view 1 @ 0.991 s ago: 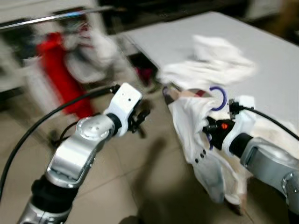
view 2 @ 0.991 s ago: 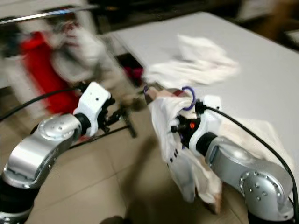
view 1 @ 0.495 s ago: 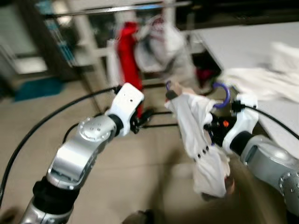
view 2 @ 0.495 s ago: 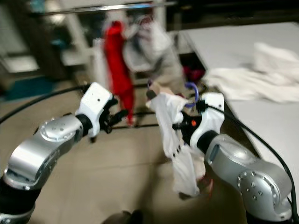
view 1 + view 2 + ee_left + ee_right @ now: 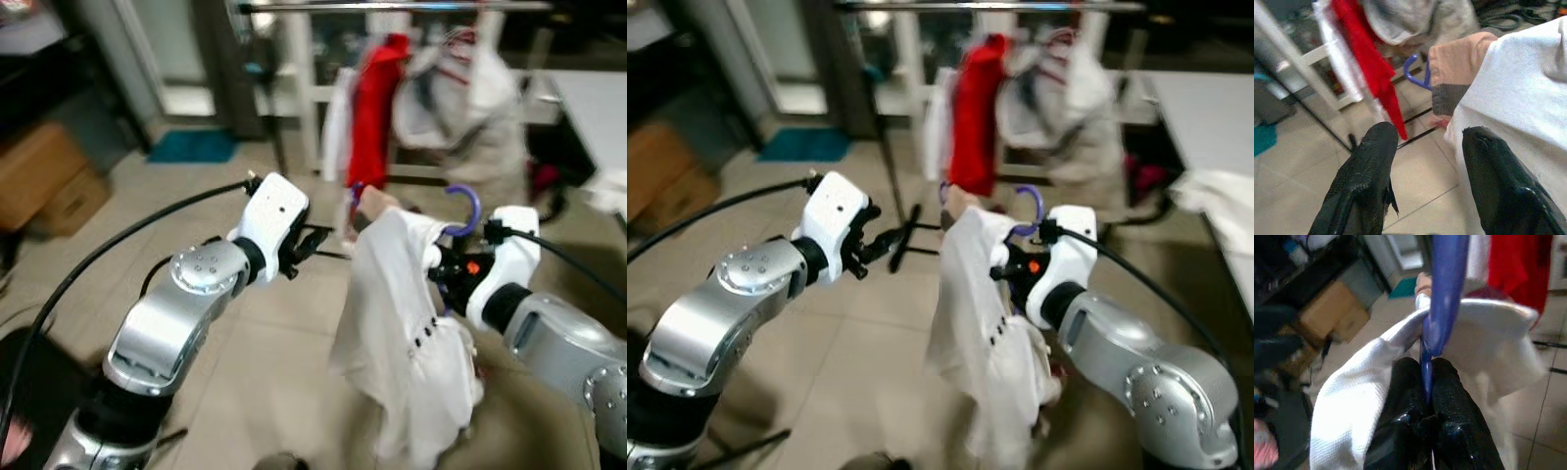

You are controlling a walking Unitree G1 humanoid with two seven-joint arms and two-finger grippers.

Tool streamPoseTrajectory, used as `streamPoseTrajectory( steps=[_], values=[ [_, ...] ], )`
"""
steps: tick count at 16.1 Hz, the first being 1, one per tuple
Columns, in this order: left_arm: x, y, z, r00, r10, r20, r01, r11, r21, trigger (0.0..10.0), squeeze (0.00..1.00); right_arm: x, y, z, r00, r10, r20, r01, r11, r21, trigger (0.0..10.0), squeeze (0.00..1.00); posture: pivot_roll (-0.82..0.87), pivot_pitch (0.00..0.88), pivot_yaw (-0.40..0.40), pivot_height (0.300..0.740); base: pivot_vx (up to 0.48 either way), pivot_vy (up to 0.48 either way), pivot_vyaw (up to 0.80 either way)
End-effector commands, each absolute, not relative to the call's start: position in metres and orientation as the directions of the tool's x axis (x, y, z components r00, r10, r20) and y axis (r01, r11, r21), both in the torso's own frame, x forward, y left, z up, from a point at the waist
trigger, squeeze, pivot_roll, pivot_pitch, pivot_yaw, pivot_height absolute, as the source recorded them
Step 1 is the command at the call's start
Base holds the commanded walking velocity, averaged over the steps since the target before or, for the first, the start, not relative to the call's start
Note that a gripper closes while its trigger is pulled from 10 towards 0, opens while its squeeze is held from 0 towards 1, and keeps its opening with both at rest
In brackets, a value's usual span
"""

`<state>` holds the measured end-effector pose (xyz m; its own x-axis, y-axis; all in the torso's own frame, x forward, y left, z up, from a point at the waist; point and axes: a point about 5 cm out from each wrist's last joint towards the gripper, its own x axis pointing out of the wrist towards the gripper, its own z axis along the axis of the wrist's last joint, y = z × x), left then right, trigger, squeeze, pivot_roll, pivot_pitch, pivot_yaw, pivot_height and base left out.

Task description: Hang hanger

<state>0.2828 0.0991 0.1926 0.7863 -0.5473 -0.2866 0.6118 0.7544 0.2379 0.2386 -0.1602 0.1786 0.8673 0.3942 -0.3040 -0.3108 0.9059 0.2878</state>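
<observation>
A purple plastic hanger (image 5: 463, 208) carries a white shirt (image 5: 402, 338) with a tan and grey cuff. My right gripper (image 5: 1424, 382) is shut on the hanger's neck just under its hook, holding it upright at about table height. The shirt hangs down below it over the tiled floor. My left gripper (image 5: 1422, 161) is open and holds nothing; it hovers just left of the shirt's shoulder. Ahead stands a clothes rail (image 5: 392, 8) with a red garment (image 5: 374, 108) and pale grey ones (image 5: 470, 93) hanging on it.
A white table (image 5: 1205, 108) with a crumpled white cloth (image 5: 1220, 191) lies at the right. Cardboard boxes (image 5: 44, 181) sit on the left by a dark shelf. A teal mat (image 5: 191, 147) lies near the doorway. The rack's black base bars (image 5: 906, 230) run across the floor.
The camera has swung left from the table toward the clothes rail, which now stands straight ahead. Both arms keep their pose; the right gripper still holds the hanger.
</observation>
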Motion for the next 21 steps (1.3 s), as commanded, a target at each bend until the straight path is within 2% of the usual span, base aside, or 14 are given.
streamPoseTrajectory(
  steps=[1, 4, 5, 6, 9, 10, 11, 13, 15, 16, 17, 18, 20, 21],
  values=[
    [0.284, 0.105, 0.191, 0.796, -0.528, -0.296, 0.598, 0.761, 0.25, 10.0, 0.0, 0.239, -0.158, 0.18, 0.87, 0.393, -0.298, -0.318, 0.909, 0.269, 10.0, 0.0, -0.06, 0.034, 0.081, 0.74, 0.0, 0.0, 0.8],
    [0.284, 0.106, 0.191, 0.802, -0.53, -0.276, 0.593, 0.758, 0.27, 10.0, 0.0, 0.244, -0.168, 0.173, 0.888, 0.291, -0.355, -0.265, 0.957, 0.12, 10.0, 0.0, -0.06, 0.033, 0.073, 0.74, 0.0, 0.0, 0.27],
    [0.283, 0.108, 0.187, 0.808, -0.524, -0.27, 0.587, 0.758, 0.285, 10.0, 0.0, 0.247, -0.17, 0.175, 0.908, 0.249, -0.337, -0.261, 0.965, 0.011, 10.0, 0.0, -0.06, 0.028, 0.07, 0.74, 0.0, 0.0, 0.0],
    [0.283, 0.109, 0.186, 0.811, -0.519, -0.27, 0.583, 0.759, 0.291, 10.0, 0.0, 0.248, -0.171, 0.175, 0.917, 0.232, -0.326, -0.247, 0.969, -0.007, 10.0, 0.0, -0.06, 0.027, 0.07, 0.74, 0.0, 0.0, 0.0],
    [0.29, 0.117, 0.187, 0.852, -0.472, -0.227, 0.523, 0.789, 0.323, 10.0, 0.0, 0.255, -0.181, 0.181, 0.96, 0.159, -0.232, -0.173, 0.984, -0.039, 10.0, 0.0, -0.06, 0.01, 0.065, 0.74, 0.0, 0.0, 0.0],
    [0.291, 0.119, 0.189, 0.859, -0.47, -0.205, 0.512, 0.792, 0.331, 10.0, 0.0, 0.258, -0.183, 0.189, 0.982, 0.139, -0.129, -0.152, 0.984, -0.089, 10.0, 0.0, -0.06, 0.007, 0.065, 0.74, 0.0, 0.0, 0.0],
    [0.293, 0.12, 0.191, 0.866, -0.466, -0.183, 0.501, 0.795, 0.342, 10.0, 0.0, 0.26, -0.183, 0.19, 0.984, 0.148, -0.097, -0.16, 0.979, -0.125, 10.0, 0.0, -0.06, 0.005, 0.065, 0.74, 0.0, 0.0, 0.0],
    [0.297, 0.123, 0.192, 0.862, -0.48, -0.161, 0.505, 0.786, 0.358, 10.0, 0.0, 0.259, -0.182, 0.187, 0.961, 0.239, -0.138, -0.262, 0.946, -0.188, 10.0, 0.0, -0.06, 0.0, 0.063, 0.74, 0.0, 0.0, 0.0],
    [0.298, 0.128, 0.191, 0.853, -0.496, -0.161, 0.521, 0.787, 0.331, 10.0, 0.0, 0.256, -0.177, 0.192, 0.917, 0.379, -0.123, -0.395, 0.906, -0.153, 10.0, 0.0, -0.07, 0.0, 0.06, 0.74, 0.0, 0.0, 0.0],
    [0.298, 0.13, 0.192, 0.831, -0.535, -0.152, 0.556, 0.79, 0.259, 10.0, 0.0, 0.253, -0.175, 0.197, 0.884, 0.457, -0.1, -0.468, 0.873, -0.136, 10.0, 0.0, -0.07, 0.0, 0.059, 0.74, 0.0, 0.0, 0.0],
    [0.297, 0.132, 0.193, 0.794, -0.593, -0.136, 0.607, 0.763, 0.222, 10.0, 1.0, 0.251, -0.174, 0.199, 0.848, 0.521, -0.097, -0.529, 0.834, -0.155, 10.0, 0.0, -0.07, 0.0, 0.054, 0.74, 0.0, 0.0, 0.0],
    [0.295, 0.131, 0.193, 0.754, -0.645, -0.126, 0.654, 0.721, 0.229, 10.0, 1.0, 0.25, -0.174, 0.2, 0.815, 0.571, -0.099, -0.579, 0.798, -0.165, 10.0, 0.0, -0.07, 0.0, 0.049, 0.74, 0.0, 0.0, 0.0],
    [0.3, 0.131, 0.19, 0.746, -0.654, -0.126, 0.662, 0.708, 0.244, 10.0, 1.0, 0.25, -0.173, 0.201, 0.772, 0.629, -0.091, -0.634, 0.754, -0.173, 10.0, 0.0, -0.06, 0.0, 0.044, 0.74, 0.0, 0.0, 0.0],
    [0.303, 0.13, 0.186, 0.728, -0.667, -0.157, 0.684, 0.692, 0.23, 10.0, 0.47, 0.25, -0.171, 0.203, 0.737, 0.671, -0.079, -0.674, 0.72, -0.164, 10.0, 0.0, -0.07, 0.0, 0.043, 0.74, 0.0, 0.0, 0.0]
  ],
)
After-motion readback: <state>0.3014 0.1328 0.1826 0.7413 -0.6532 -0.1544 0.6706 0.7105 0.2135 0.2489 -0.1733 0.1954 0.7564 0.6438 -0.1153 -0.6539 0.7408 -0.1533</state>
